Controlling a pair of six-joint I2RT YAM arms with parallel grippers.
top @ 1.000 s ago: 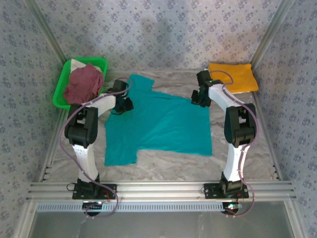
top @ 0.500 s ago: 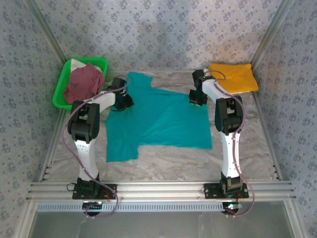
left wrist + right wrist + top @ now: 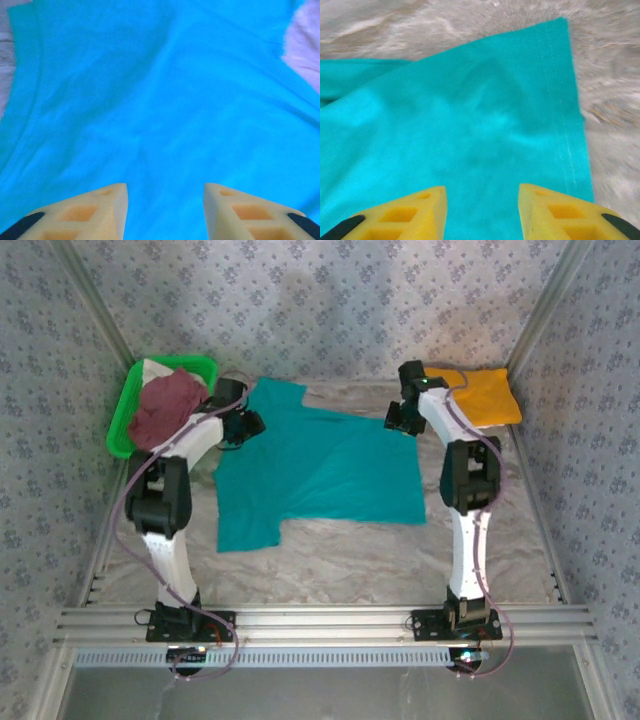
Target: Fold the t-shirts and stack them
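Hovering spread above the teal t-shirt point(image 3: 320, 475): left gripper point(image 3: 165, 188) beside basket point(image 3: 185, 360), right gripper point(image 3: 481, 189) beside orange-yellow t-shirt point(image 3: 487, 395).

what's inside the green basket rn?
A crumpled maroon tee fills most of the basket, and a pale cloth corner shows behind it. Anything underneath is covered.

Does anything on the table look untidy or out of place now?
Nothing is spilled or damaged. The teal shirt lies flat but slightly askew, one sleeve pointing near left. The maroon shirt is crumpled in the basket, unfolded. The orange shirt lies folded at far right.
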